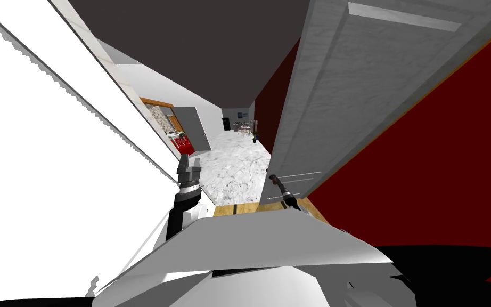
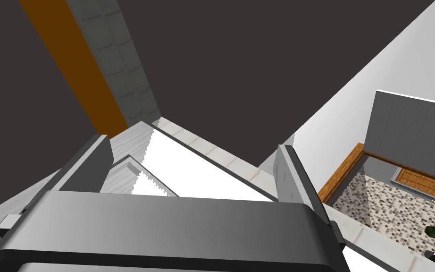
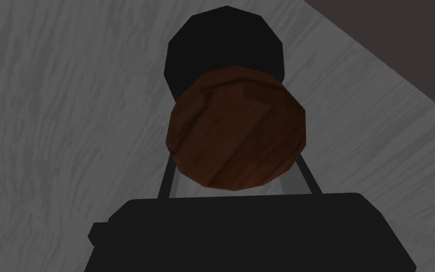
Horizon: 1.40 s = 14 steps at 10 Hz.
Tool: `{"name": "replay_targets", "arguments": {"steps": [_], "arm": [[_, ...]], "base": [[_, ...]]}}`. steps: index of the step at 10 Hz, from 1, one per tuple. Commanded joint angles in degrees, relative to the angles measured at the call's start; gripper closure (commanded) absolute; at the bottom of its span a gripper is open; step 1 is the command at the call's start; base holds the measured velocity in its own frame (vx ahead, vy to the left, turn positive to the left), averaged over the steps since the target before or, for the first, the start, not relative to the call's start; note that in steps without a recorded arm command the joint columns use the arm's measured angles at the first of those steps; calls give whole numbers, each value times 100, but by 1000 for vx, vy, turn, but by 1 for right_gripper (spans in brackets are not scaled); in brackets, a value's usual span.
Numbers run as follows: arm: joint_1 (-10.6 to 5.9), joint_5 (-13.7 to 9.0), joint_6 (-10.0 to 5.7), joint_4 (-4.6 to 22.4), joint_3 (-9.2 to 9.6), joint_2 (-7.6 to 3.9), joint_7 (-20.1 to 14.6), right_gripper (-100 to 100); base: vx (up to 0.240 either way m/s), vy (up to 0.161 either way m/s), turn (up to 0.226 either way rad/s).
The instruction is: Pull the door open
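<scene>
Gripping one knob, right tool, one door

A marbled grey-white floor runs between a white wall and a dark red wall. Far off, a small table stands beneath a dark ceiling.

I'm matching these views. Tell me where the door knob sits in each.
Head view: knob at the grey door edge, in the right gripper.
Right wrist view: middle, brown, against the grey door.
Left wrist view: faces the ceiling instead.
Shared landmark: the grey door.
</scene>
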Motion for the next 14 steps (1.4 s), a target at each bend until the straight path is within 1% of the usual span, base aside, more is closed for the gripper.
{"name": "replay_targets", "arguments": {"steps": [1, 2, 3, 4, 5, 6, 7, 8, 9, 11, 12, 13, 14], "arm": [[60, -19, 11, -55, 91, 142, -262, 100], [43, -87, 29, -39, 79, 149, -411, 100], [43, -87, 29, -39, 79, 149, -500, 100], [27, -156, 46, -23, 66, 157, -706, 100], [27, -156, 46, -23, 66, 157, -739, 100], [10, -224, 64, -6, 53, 165, -952, 100], [10, -224, 64, -6, 53, 165, -978, 100], [-6, -293, 82, 10, 41, 172, -1179, 100], [-6, -293, 82, 10, 41, 172, -1217, 100], [-40, -432, 117, 43, 15, 188, -1588, 100], [-40, -432, 117, 43, 15, 188, -1694, 100], [-57, -503, 135, 60, 2, 195, -1902, 100], [-57, -503, 135, 60, 2, 195, -1933, 100]], "base": [[-37, -9, 78], [-59, -36, 159], [-53, -36, 84], [-50, -40, 83], [-42, -35, 50], [-51, -25, 124], [-47, -33, 49], [-56, -28, 111], [-41, -23, 54], [-70, -37, 123], [-60, -46, 110], [-58, -33, 82], [-52, -22, 36]]}}
